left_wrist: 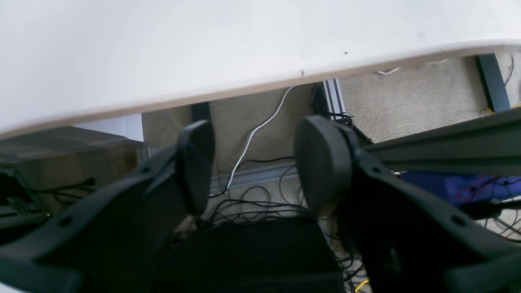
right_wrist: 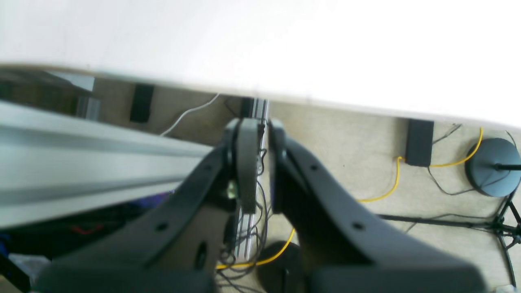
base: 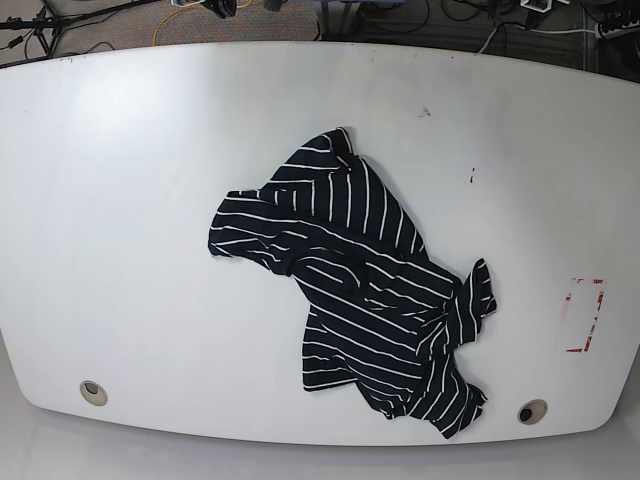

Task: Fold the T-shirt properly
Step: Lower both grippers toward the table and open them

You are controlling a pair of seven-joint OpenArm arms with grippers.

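Crumpled striped T-shirt [base: 350,270] on white table [base: 120,250]; left pincer [left_wrist: 254,167] wide, right pincer [right_wrist: 266,167] narrow

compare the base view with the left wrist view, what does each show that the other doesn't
Only the base view shows the striped T-shirt, bunched and crumpled, and two round holes near the table's lower corners. Only the left wrist view shows the left gripper's two fingers up close, standing apart. Both show part of the white table and cables beyond its edge.
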